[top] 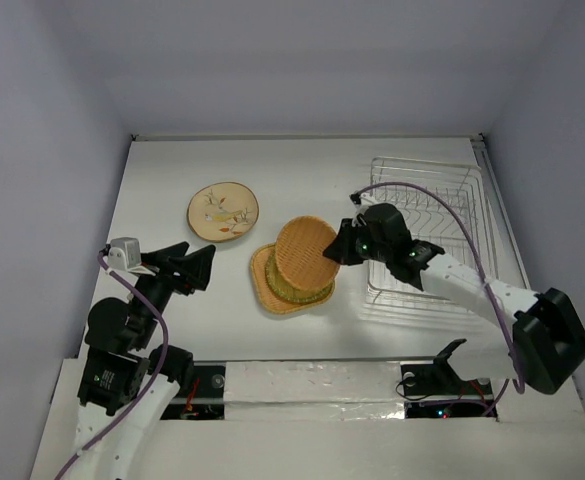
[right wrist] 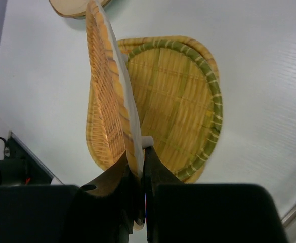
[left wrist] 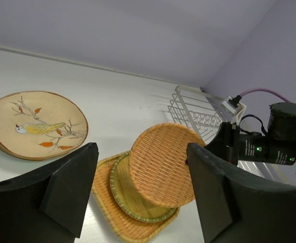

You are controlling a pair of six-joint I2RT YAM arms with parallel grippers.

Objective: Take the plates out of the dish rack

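Right claw is clamped on the rim of a round orange woven plate, holding it on edge and tilted over a stack of 2 plates lying on the table just below that claw: a green-rimmed round woven plate resting in a tan rounded-square woven one. To that claw's right sits the wire dish rack. Left claw has its fingers apart with nothing between them, and the cream bird-and-branch plate lies flat ahead of it and to its left.
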